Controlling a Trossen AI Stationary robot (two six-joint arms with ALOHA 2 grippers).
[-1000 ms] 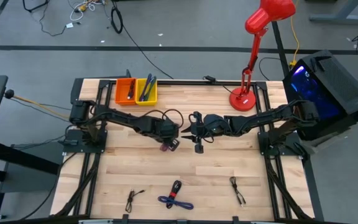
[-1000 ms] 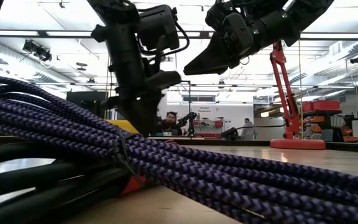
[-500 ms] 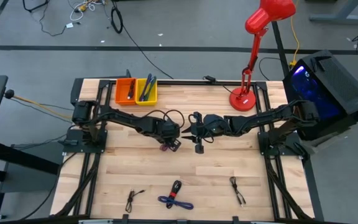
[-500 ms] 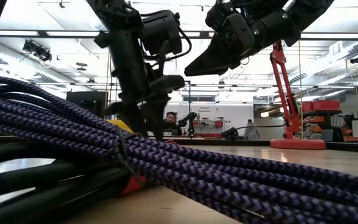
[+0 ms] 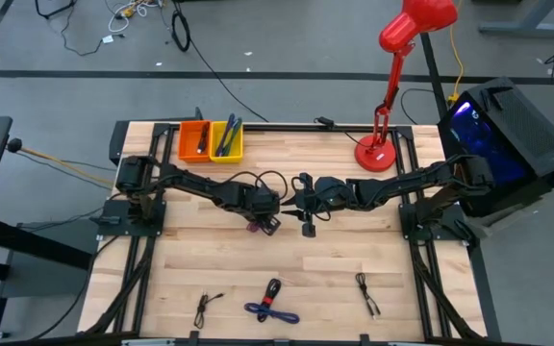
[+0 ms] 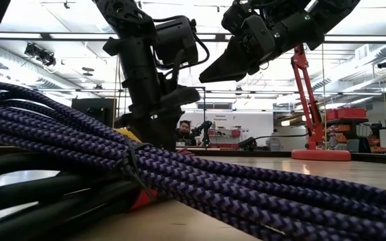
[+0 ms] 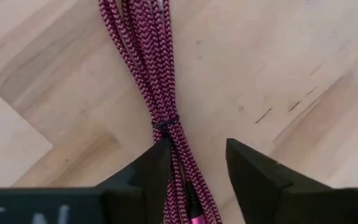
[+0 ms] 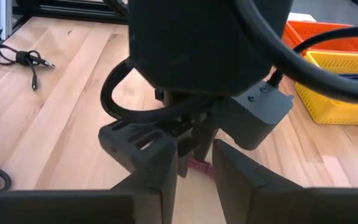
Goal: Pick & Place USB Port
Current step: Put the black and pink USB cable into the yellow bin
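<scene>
Down at the wooden table [image 5: 354,250], the left gripper [image 7: 194,165] stands parted astride a pink braided cable [image 7: 148,62], fingers loose; the right gripper [image 8: 194,165] hovers parted nearby.

A pink-and-black braided cable [image 7: 160,74] was seen on the pale wood surface [image 7: 303,56]; orange [image 5: 194,141] and yellow [image 5: 227,140] bins and a red lamp [image 5: 392,58] at upper frame.

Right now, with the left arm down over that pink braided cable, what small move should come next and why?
Probably shut the left gripper. Its fingers stand open astride the pink braided cable lying on the table, just below its tie, so a grip looks lined up. The right gripper waits alongside.
</scene>
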